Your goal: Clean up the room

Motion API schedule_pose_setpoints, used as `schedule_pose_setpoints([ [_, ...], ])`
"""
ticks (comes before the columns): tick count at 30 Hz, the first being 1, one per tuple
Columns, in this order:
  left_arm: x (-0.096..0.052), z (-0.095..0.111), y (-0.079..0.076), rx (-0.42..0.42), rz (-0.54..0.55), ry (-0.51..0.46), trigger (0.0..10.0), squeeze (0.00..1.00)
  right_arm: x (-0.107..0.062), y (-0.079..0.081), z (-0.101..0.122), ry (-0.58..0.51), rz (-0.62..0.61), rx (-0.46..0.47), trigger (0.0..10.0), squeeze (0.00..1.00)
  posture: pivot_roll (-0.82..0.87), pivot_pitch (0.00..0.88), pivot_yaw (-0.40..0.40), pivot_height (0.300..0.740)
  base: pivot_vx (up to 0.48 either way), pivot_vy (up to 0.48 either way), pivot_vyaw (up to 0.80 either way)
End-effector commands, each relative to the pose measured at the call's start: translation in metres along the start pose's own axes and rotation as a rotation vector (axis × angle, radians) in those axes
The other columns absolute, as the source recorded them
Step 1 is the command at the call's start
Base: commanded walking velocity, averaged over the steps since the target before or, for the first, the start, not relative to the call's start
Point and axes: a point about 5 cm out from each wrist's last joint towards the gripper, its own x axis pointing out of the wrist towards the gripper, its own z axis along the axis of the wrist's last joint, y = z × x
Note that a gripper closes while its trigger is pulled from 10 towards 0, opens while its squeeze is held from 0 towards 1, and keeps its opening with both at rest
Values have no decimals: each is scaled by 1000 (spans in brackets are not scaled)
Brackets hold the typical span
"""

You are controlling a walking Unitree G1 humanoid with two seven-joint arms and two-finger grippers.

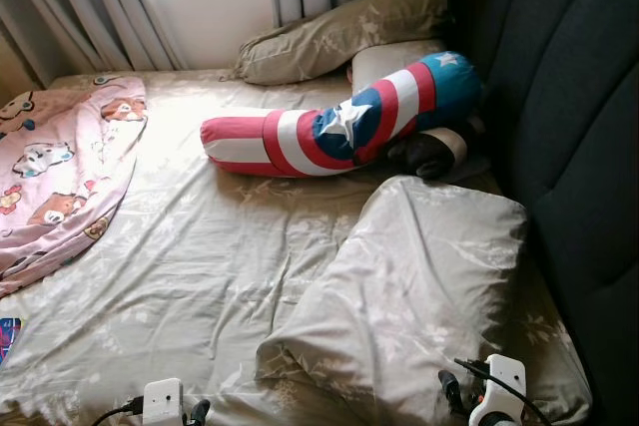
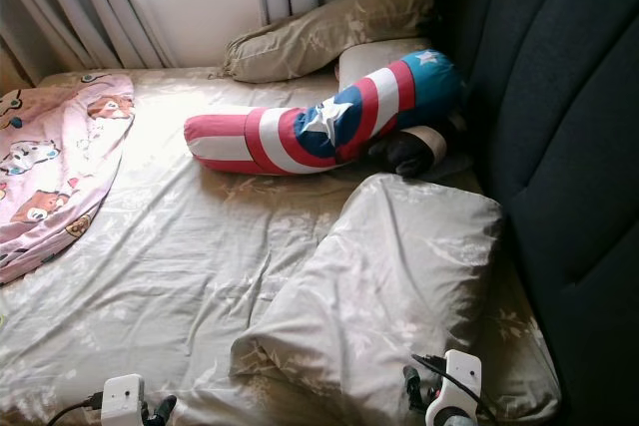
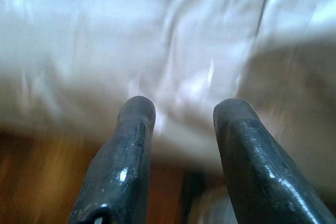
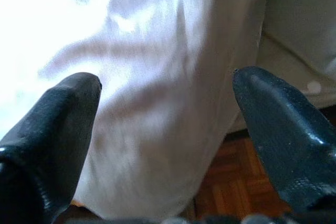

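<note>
Beige pillow (image 1: 414,291) askew on bed (image 1: 190,276), ahead of right gripper (image 4: 165,103), jaws spread wide, empty. Left gripper (image 3: 184,114) parted over sheet edge, empty. Advise: close on pillow's near corner, grab cover deep, drag square to headboard (image 1: 579,147).

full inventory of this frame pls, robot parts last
bolster pillow: 1, red and white stripes with blue shield and white stars, lying across the middle of the bed
near pillow: 1, beige floral, on the bed by the headboard
far pillows: 2, beige, by the curtains, one partly under the bolster
dark object: 1, black-brown, tucked under the bolster's blue end; cannot identify
blanket: 1, pink with cartoon bears, on the bed's far side from the headboard
bedsheet: 1, beige, wrinkled
headboard: 1, dark padded
curtains: grey, behind the bed
floor: brown wood parquet
left end effector: open, at the bed edge
right end effector: open, over the near pillow
</note>
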Motion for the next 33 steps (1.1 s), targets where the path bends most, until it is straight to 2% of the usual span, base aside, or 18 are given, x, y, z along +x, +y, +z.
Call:
schedule_pose_setpoints([
  [1,14,47,2,26,-3,-144,10000,0,0,3,-1,-4,11,0,10000,0,14,82,73,740,0,0,0],
  [2,15,55,0,27,-11,-199,10000,0,0,3,-2,-6,1,22,10000,0,14,85,70,740,0,0,0],
  [3,15,55,0,27,-11,-199,10000,0,0,3,-2,-6,1,22,10000,0,14,85,70,740,0,0,0],
  [5,16,69,-6,31,-29,-284,10000,0,8,27,16,-69,36,10,10000,0,13,82,67,740,0,0,0],
  [8,17,89,-19,44,-69,-387,10000,0,11,36,26,-121,61,-26,10000,0,13,80,66,740,0,0,0],
  [12,16,96,-22,41,-91,-434,10000,0,11,42,26,-121,83,-42,10000,0,5,70,62,740,0,0,0],
  [16,13,99,-24,68,-124,-471,10000,0,12,52,26,-123,140,-105,10000,0,9,64,62,740,0,0,0],
  [17,12,100,-23,69,-129,-484,10000,0,12,52,24,-108,141,-141,10000,0,10,62,60,740,0,0,0],
  [20,11,100,-23,69,-131,-487,10000,0,11,49,21,-93,117,-158,10000,0,15,58,58,740,0,0,0],
  [21,11,99,-23,69,-133,-486,10000,0,11,44,19,-84,82,-132,10000,98,20,54,57,740,0,0,0],
  [22,11,99,-23,68,-136,-487,10000,0,10,41,18,-80,62,-110,10000,1000,22,53,58,740,0,0,0],
  [26,11,100,-25,72,-146,-493,10000,0,10,29,18,-83,-28,-2,10000,1000,24,50,61,740,0,0,0],
  [31,10,103,-26,80,-157,-508,10000,0,10,22,22,-94,-70,52,10000,1000,65,77,59,740,0,0,0],
  [32,9,105,-26,86,-164,-518,10000,0,10,22,22,-92,-69,64,10000,27,82,98,59,740,0,0,0],
  [33,9,105,-26,86,-164,-518,10000,0,10,22,22,-92,-69,64,10000,27,82,98,59,740,0,0,0],
])
